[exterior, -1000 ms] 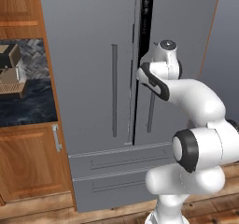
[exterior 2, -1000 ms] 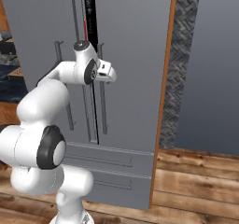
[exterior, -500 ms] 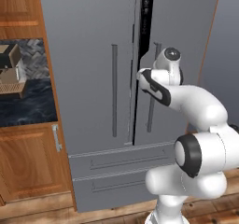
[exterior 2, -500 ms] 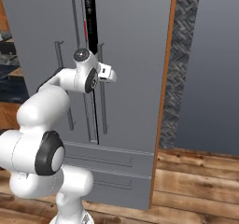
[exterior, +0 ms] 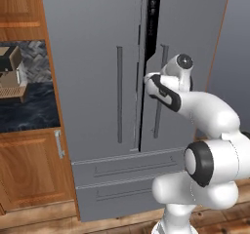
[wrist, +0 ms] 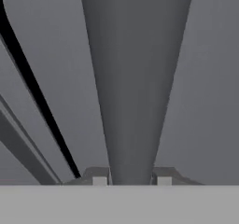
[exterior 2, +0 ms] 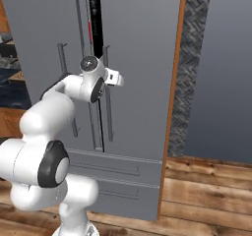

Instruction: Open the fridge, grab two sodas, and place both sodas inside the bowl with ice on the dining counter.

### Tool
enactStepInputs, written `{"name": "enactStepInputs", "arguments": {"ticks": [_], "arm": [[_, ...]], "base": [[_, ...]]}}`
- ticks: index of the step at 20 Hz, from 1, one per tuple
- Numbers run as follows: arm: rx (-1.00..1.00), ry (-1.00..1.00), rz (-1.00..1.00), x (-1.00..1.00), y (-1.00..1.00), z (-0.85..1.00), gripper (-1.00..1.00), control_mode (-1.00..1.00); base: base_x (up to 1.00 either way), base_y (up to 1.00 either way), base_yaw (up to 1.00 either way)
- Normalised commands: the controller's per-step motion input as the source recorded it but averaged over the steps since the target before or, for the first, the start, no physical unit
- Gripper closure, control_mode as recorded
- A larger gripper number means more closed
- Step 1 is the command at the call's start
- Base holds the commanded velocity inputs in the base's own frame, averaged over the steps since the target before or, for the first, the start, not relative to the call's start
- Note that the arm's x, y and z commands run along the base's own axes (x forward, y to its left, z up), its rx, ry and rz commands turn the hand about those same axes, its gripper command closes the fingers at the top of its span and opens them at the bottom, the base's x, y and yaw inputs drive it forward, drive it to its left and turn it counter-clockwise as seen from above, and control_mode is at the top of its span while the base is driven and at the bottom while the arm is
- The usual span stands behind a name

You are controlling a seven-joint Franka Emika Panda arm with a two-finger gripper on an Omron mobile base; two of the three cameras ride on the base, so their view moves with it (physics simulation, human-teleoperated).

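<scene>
Two fridge (exterior: pixel 97 82) doors, tall and upright, long bar handles vertical; right door ajar, dark gap between. Fridge stands straight ahead of the arm. Hand (wrist: pixel 131 181) now clamped on the right door's handle (wrist: pixel 135 78), where a second ago its fingers stood wide. Interior mostly hidden; red sliver (exterior 2: pixel 90 29) inside unidentifiable.

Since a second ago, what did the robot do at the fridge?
The arm moved in toward the right door's handle, and the end effector closed around that bar. The right door itself was already ajar, with a dark gap beside it, and it looks about the same. The fridge, its left door handle and the drawers stayed as they were.
</scene>
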Motion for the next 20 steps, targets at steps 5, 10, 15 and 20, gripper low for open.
{"name": "enactStepInputs", "arguments": {"ticks": [5, 10, 15, 20], "arm": [[0.03, 0.0, -0.06, -0.18, -0.24, 0.0, 1.0, -1.0], [0.02, 0.0, -0.07, -0.58, -0.6, 0.0, 1.0, -1.0], [0.01, -0.01, -0.08, -0.81, -0.75, 0.03, 1.0, -1.0], [0.0, 0.0, -0.09, -0.8, -0.92, 0.16, 1.0, -1.0]], "base": [[0.0, 0.0, 0.0], [0.0, 0.0, 0.0], [0.0, 0.0, 0.0], [0.0, 0.0, 0.0]]}}
